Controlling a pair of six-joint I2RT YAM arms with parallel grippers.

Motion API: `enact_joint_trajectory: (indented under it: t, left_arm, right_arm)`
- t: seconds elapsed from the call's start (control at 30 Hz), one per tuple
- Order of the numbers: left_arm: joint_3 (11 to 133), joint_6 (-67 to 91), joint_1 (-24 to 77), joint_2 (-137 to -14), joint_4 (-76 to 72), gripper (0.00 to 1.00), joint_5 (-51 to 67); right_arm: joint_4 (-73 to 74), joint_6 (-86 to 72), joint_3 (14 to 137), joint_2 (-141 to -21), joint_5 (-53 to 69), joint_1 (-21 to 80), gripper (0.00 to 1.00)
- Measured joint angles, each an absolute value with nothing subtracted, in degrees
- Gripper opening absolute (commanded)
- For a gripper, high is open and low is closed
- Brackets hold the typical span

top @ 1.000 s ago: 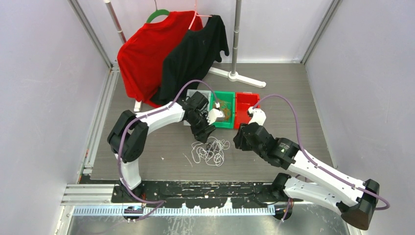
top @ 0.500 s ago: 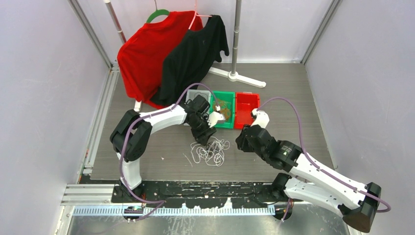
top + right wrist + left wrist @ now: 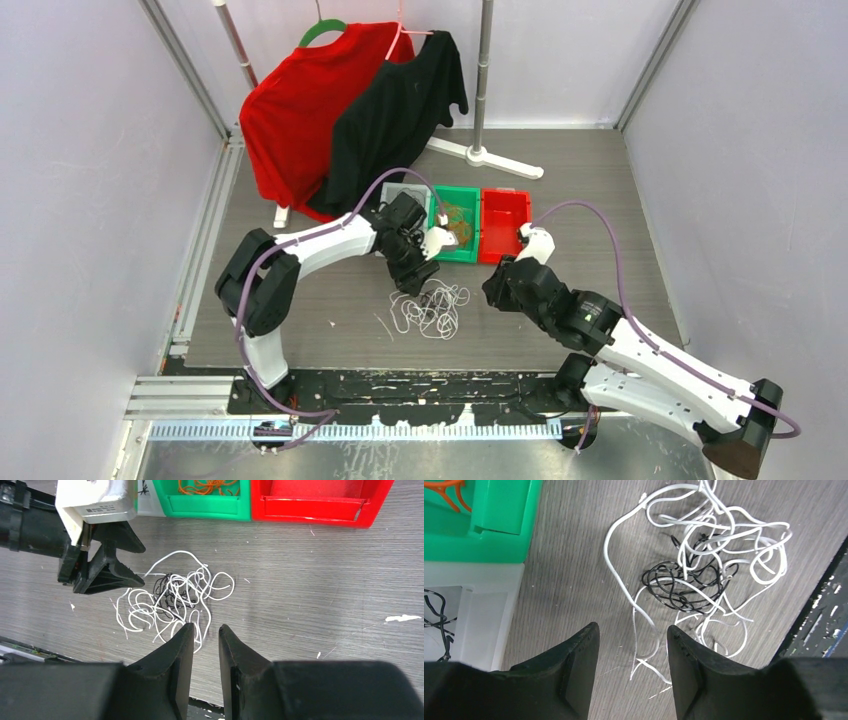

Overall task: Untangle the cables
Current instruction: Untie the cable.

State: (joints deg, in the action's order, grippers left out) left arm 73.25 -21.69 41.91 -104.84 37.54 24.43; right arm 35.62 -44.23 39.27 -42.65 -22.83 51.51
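A tangle of white and black cables (image 3: 432, 310) lies loose on the grey table; it also shows in the left wrist view (image 3: 669, 582) and the right wrist view (image 3: 172, 592). Orange cables (image 3: 456, 220) lie in the green bin (image 3: 455, 255). A black cable (image 3: 439, 625) lies in the white bin (image 3: 484, 615). My left gripper (image 3: 412, 280) is open and empty, just behind-left of the tangle, as the left wrist view (image 3: 633, 630) shows. My right gripper (image 3: 492, 292) hovers to the tangle's right, its jaws a narrow gap apart and empty in the right wrist view (image 3: 206, 627).
A red bin (image 3: 503, 225) stands right of the green one, with the white bin (image 3: 405, 192) on the left. A red shirt (image 3: 300, 110) and a black shirt (image 3: 400, 110) hang on a rack whose foot (image 3: 480, 155) rests at the back.
Both arms have shifted only slightly: the left gripper drew a little back toward the bins, the right arm slid a little right. The tangle has not moved.
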Motion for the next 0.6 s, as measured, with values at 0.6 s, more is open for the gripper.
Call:
enact_joint_trajectory:
  t: [0.6]
  left_arm:
    - [70.4, -22.7, 43.1, -106.5, 33.2, 0.34, 20.5]
  right_arm:
    - [35.6, -45.7, 39.2, -41.6, -22.9, 51.5, 0.23]
